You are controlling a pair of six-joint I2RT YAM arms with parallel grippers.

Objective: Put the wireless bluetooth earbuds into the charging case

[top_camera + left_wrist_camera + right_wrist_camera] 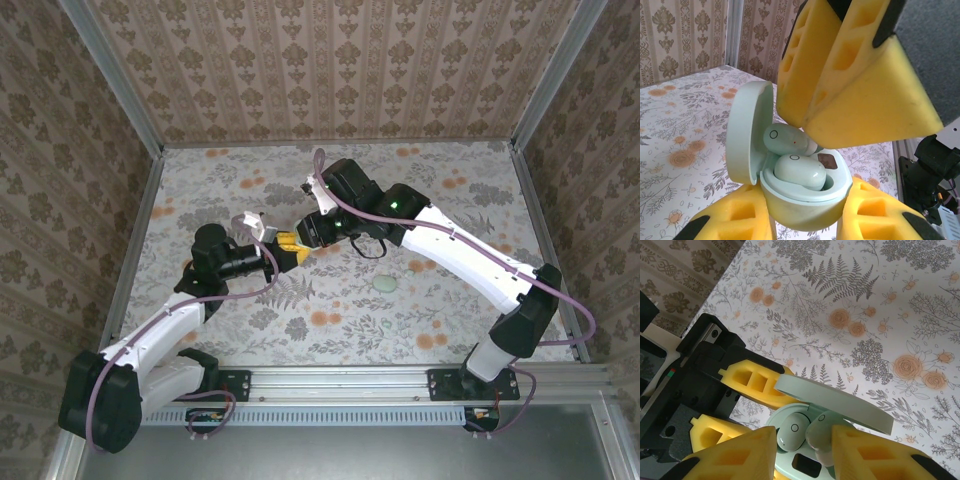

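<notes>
You see table cover (300,330) — pale, printed with grey ferns and orange blooms. Brown damask wallpaper (340,70) on back and side walls. Silver metal posts (112,75) at corners, slanting outward in top view. Metal rail (340,378) along near edge — slotted grey strip (340,412) just below it.

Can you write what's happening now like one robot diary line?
left gripper: holds open charging case | right gripper: part open, empty, by second earbud at case mouth | first earbud: in case | step: inserting
</notes>
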